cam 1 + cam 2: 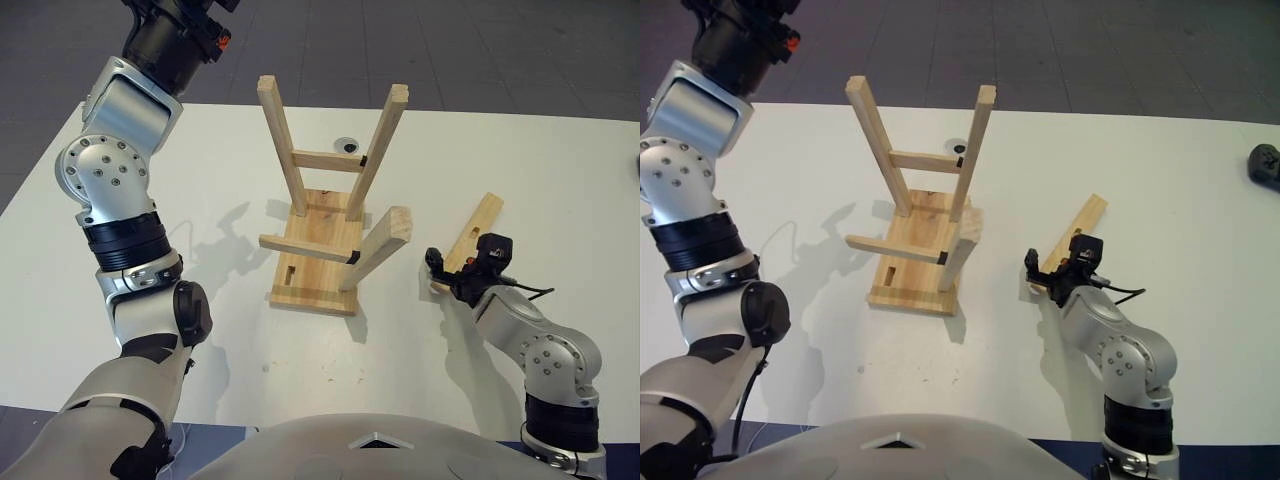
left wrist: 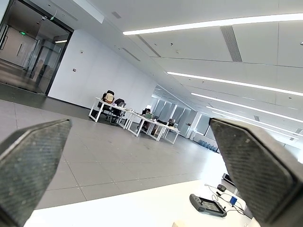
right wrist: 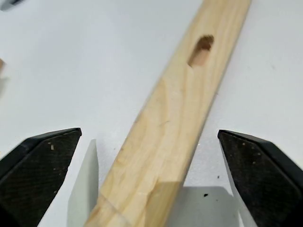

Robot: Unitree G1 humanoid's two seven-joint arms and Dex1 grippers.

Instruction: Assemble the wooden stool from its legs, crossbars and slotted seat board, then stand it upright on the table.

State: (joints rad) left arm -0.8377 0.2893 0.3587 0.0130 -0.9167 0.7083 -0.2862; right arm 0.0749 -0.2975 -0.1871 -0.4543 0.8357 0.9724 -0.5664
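The slotted seat board [image 1: 300, 285] lies flat on the white table [image 1: 560, 180]. Three legs stand up from it: two far ones [image 1: 280, 140] [image 1: 380, 150] joined by a crossbar [image 1: 325, 160], and a near one [image 1: 380, 248] carrying a second crossbar [image 1: 300, 247]. A loose fourth leg [image 1: 478, 228] lies on the table to the right, its mortise hole [image 3: 201, 49] facing up. My right gripper [image 3: 149, 139] is open at that leg's near end, one finger on each side of the wood. High at the table's far left, my left gripper [image 2: 139, 125] is open and holds nothing.
A black controller [image 1: 1264, 160] sits at the table's far right edge. Behind the stool there is a round grommet hole [image 1: 346, 144] in the tabletop. A thin cable [image 1: 183, 238] runs over the table by my left arm.
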